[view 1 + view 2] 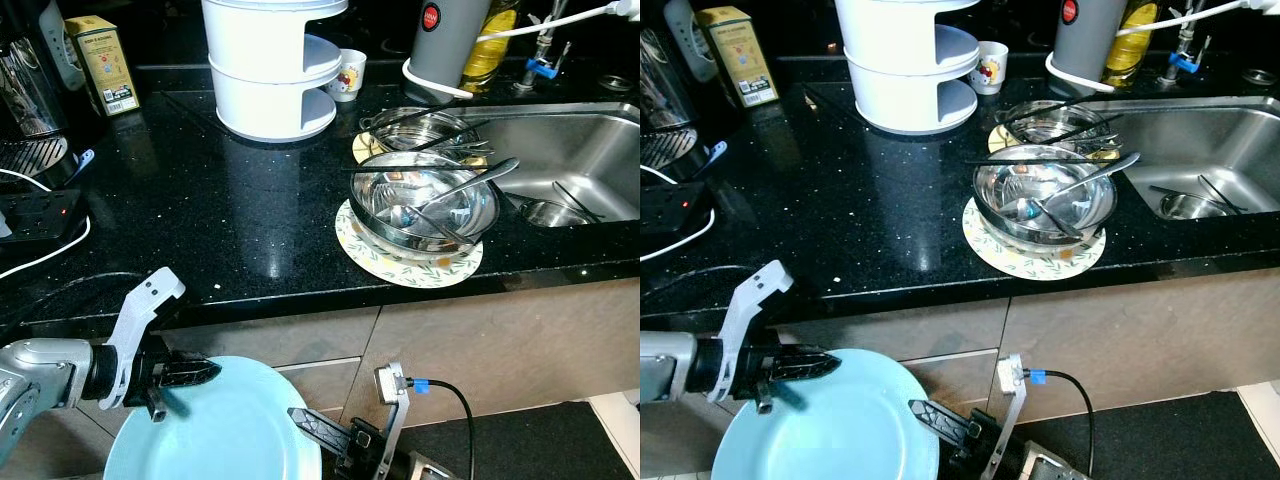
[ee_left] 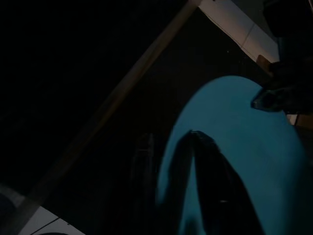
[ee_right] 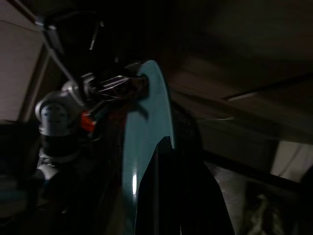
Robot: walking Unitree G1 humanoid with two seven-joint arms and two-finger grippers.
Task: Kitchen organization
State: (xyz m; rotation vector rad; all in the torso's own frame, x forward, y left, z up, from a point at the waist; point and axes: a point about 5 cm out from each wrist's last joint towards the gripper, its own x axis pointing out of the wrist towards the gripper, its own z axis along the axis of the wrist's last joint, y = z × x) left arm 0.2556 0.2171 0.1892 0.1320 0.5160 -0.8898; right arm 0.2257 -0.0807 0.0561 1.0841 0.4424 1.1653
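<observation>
A light blue plate (image 1: 225,430) is held low in front of the cabinet drawers, below the counter edge. My left gripper (image 1: 205,372) is open at its left rim; in the left wrist view one black finger (image 2: 210,196) lies on top of the plate (image 2: 244,161) and the other sits under it. My right gripper (image 1: 303,417) grips the opposite rim from the right. The right wrist view shows the plate (image 3: 144,147) edge-on, running out from between that gripper's dark fingers.
The black counter (image 1: 230,200) carries a white tiered rack (image 1: 272,70), a small cup (image 1: 348,75), a yellow box (image 1: 102,62), and steel bowls with utensils (image 1: 425,205) on a floral plate (image 1: 400,265). A steel sink (image 1: 575,160) is at the right, a power strip (image 1: 40,212) at the left.
</observation>
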